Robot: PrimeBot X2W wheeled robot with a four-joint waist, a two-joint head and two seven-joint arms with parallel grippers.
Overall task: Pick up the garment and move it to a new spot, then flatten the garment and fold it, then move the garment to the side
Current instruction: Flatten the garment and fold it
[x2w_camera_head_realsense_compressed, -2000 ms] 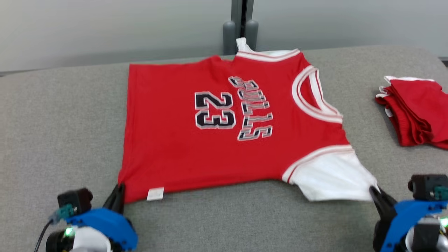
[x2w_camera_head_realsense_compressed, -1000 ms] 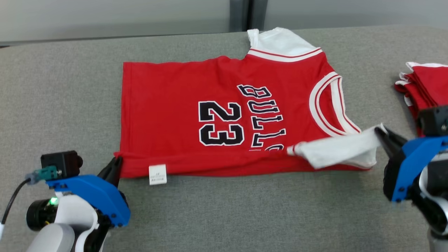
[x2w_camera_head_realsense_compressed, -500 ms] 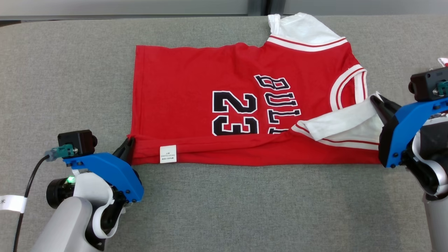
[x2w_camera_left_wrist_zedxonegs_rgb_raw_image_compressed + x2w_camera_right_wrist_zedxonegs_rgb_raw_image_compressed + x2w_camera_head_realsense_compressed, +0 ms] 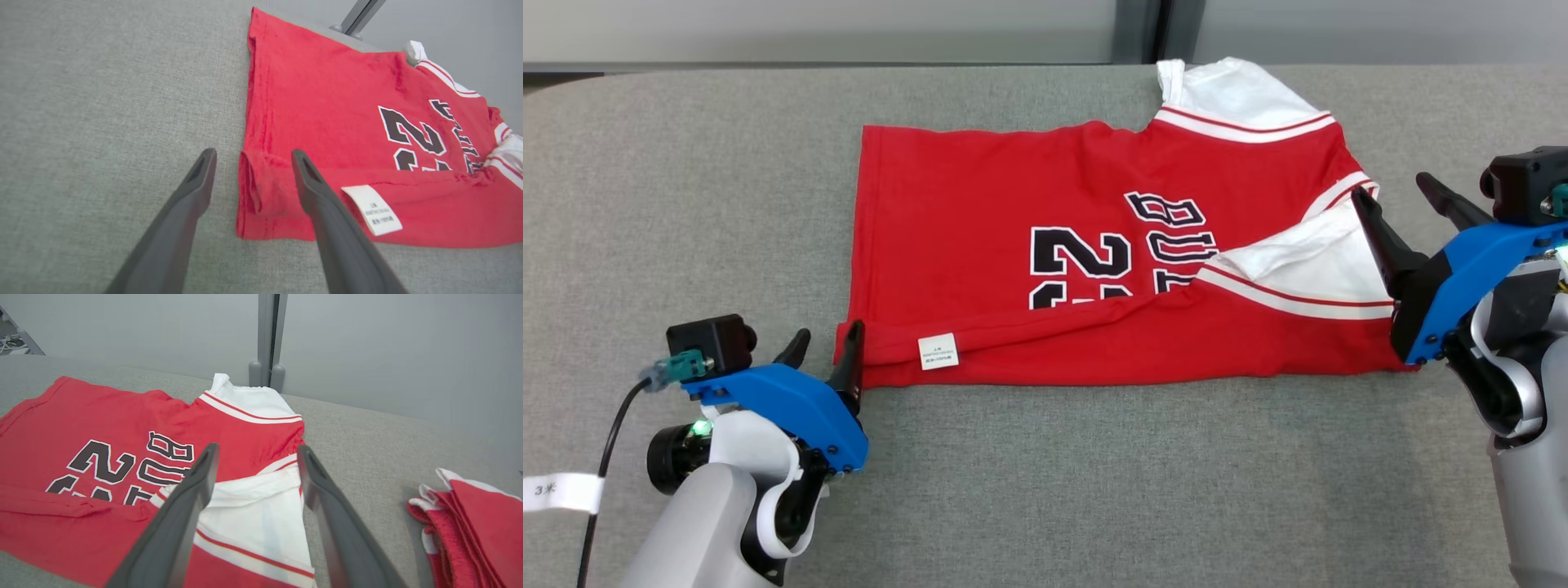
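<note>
On the table point(image 4: 686, 204), twelve o'clock, the garment point(image 4: 980, 212) lies with its near edge folded over. Left gripper point(image 4: 827, 335) at its seven o'clock corner, right gripper point(image 4: 1392, 192) at three o'clock, both spread wide, gripping nothing.

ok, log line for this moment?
step: fold | garment: near edge folded over the print | left gripper: open at hem corner | right gripper: open above white sleeve

Print point(image 4: 1094, 257) half hidden under the fold — tag point(image 4: 938, 352) lettering unreadable.
</note>
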